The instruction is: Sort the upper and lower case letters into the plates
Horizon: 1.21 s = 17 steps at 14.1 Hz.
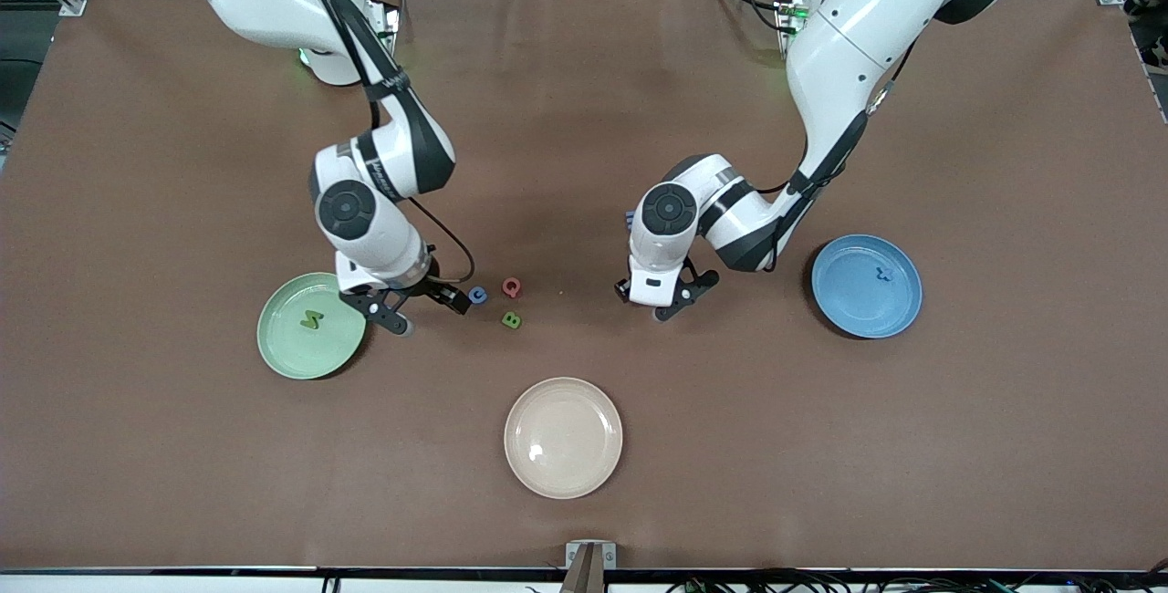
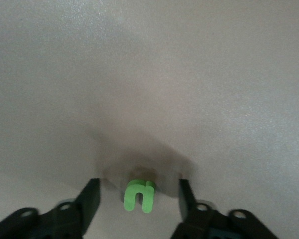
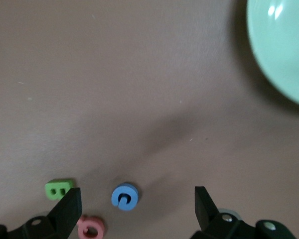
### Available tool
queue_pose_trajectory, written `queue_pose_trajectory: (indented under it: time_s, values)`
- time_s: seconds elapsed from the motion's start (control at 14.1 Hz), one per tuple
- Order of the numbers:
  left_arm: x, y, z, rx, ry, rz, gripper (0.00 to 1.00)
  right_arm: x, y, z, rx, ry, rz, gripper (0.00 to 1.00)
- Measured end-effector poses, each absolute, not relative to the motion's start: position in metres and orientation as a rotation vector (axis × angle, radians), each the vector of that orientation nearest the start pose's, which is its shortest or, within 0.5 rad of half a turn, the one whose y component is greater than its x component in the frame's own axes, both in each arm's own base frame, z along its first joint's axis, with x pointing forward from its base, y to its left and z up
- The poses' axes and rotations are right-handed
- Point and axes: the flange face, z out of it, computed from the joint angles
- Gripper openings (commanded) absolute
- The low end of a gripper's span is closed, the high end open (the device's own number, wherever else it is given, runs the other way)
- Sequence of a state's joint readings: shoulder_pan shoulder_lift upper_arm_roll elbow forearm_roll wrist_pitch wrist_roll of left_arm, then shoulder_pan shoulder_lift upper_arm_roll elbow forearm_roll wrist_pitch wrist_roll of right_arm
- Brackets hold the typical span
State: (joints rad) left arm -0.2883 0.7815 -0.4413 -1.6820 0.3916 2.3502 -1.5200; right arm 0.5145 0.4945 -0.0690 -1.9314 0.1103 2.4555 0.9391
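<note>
My green and blue plates are round and shallow and the same size. The mint green plate [image 1: 310, 360] lies toward my right arm's end of the table. A small green zigzag letter [image 1: 312, 320] sits in it. The sky blue plate [image 1: 867, 315] lies toward my left arm's end. A small dark blue letter [image 1: 881, 274] sits in it, and I cannot tell which letter it is. The two plates are well apart.

A cream plate [image 1: 563, 474] lies between them, nearer to the front camera.

My right gripper [image 1: 429, 310] is low over the table, just beside the mint green plate. Its fingers [image 3: 70, 204] are spread wide and hold nothing. In the right wrist view a little round blue letter [image 3: 124, 196] lies on the table between them, touching neither finger. Near it lie a pink letter Q [image 1: 512, 286] and a green letter B [image 1: 512, 320]. The B is nearer to the front camera than the Q.

My left gripper [image 1: 650, 303] is low over the brown table [image 1: 821, 447], between the three letters and the sky blue plate. In the left wrist view its fingers [image 2: 92, 199] stand apart. A bright green letter [image 2: 139, 196], shaped like a small n or u, lies between them. I see a gap on each side of it, so nothing is held.
</note>
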Motion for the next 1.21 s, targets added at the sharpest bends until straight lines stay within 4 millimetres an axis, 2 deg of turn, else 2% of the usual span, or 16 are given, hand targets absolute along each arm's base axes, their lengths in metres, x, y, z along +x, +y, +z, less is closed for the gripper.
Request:
queue_pose_trajectory:
  time_s: [0.14,0.28,0.36,0.57,0.64,0.85,1.07,1.21]
  values:
    - [0.524,-0.422,0.176,-2.992,-0.957,0.060,0.57,0.560,0.285,0.208,-2.954,0.899,-0.020,0.89]
    - [0.524,-0.422,0.176,-2.992,-0.956,0.060,0.52,0.555,0.295,0.192,-2.952,0.914,-0.025,0.77]
    - [0.524,-0.422,0.176,-2.992,-0.956,0.060,0.48,0.552,0.299,0.187,-2.954,0.918,-0.020,0.72]
    - [0.524,-0.422,0.176,-2.993,-0.954,0.060,0.48,0.544,0.310,0.182,-2.962,0.915,-0.011,0.66]
    - [0.524,-0.423,0.176,-2.993,-0.954,0.060,0.48,0.543,0.311,0.181,-2.963,0.913,-0.010,0.61]
    - [0.523,-0.423,0.175,-2.993,-0.953,0.061,0.38,0.543,0.311,0.178,-2.967,0.915,-0.006,0.41]
    - [0.523,-0.424,0.176,-2.994,-0.952,0.060,0.20,0.543,0.309,0.178,-2.974,0.921,0.003,0.03]
    - [0.523,-0.424,0.177,-2.996,-0.952,0.059,0.16,0.544,0.308,0.179,-2.974,0.925,0.003,0.00]
